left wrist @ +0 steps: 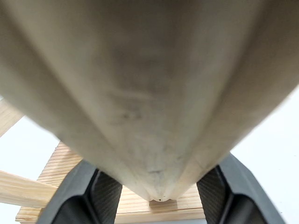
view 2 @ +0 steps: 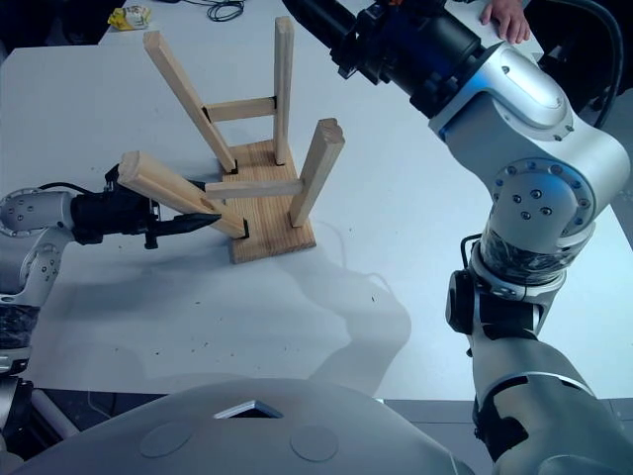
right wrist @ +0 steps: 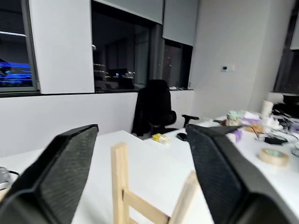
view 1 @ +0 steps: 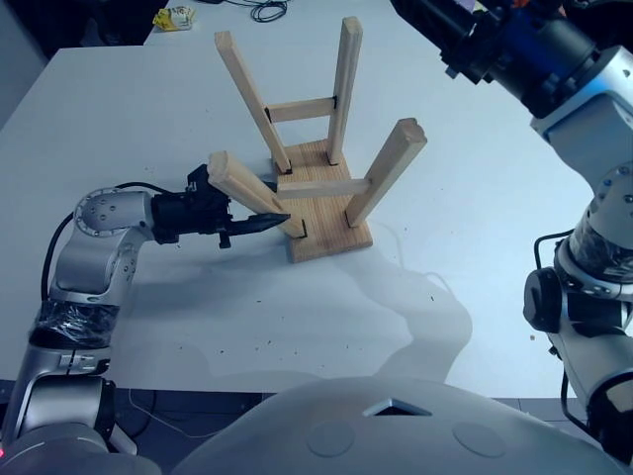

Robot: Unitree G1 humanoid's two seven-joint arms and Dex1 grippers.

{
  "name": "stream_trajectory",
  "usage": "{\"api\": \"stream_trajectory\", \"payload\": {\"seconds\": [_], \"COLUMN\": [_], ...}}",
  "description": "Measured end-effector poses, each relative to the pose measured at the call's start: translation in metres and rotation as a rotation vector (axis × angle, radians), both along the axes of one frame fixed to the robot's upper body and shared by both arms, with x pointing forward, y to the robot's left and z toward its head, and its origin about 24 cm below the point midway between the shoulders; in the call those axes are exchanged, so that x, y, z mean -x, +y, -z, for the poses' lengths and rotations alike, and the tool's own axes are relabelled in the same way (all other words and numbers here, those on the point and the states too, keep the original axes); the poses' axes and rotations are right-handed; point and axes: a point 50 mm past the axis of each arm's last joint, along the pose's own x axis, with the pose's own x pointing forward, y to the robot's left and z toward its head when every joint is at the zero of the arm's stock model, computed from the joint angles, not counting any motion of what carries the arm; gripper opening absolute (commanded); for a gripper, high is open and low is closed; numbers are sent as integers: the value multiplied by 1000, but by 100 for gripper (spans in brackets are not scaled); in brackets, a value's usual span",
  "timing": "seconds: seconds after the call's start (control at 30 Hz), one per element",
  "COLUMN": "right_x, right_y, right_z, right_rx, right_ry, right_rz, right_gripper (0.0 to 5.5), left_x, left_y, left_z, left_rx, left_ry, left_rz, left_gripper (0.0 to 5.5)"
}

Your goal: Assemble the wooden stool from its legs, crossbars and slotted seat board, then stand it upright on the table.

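Left tool (view 1: 262, 220) clamps the near-left leg (view 1: 245, 186), probably to steady it in its slot. Stool (view 1: 321, 186) inverted, seat board (view 1: 331, 236) flat mid-desk (view 1: 148, 109), legs up. Right tool (right wrist: 140, 163) spread wide, empty, raised high over the desk.

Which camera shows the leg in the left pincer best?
Left eye view: the whole leg shows, slanting up from the seat board, left pincer around it. The right eye view gives the same; the left wrist view catches one face, close up.

Left jaws clamp one leg (view 1: 237, 181) of the upturned stool (view 1: 331, 233).
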Motion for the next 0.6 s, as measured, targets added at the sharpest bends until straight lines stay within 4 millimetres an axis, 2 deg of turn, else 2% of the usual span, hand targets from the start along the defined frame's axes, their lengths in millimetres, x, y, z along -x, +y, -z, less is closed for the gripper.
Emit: {"api": "stream_trajectory", "payload": {"seconds": [0.47, 0.6], "right_x": [17, 20], "right_y": [19, 26], "right_z": [15, 29], "right_rx": [-130, -110], "right_ry": [123, 178], "right_rz": [18, -1], "right_gripper": [69, 18], "left_x": [-31, -34], "left_y": [-2, -5], "left_z": [-8, -9], "left_rx": [-48, -52], "left_ry": [19, 32], "left_rz": [-24, -19], "left_gripper": [205, 205]}}
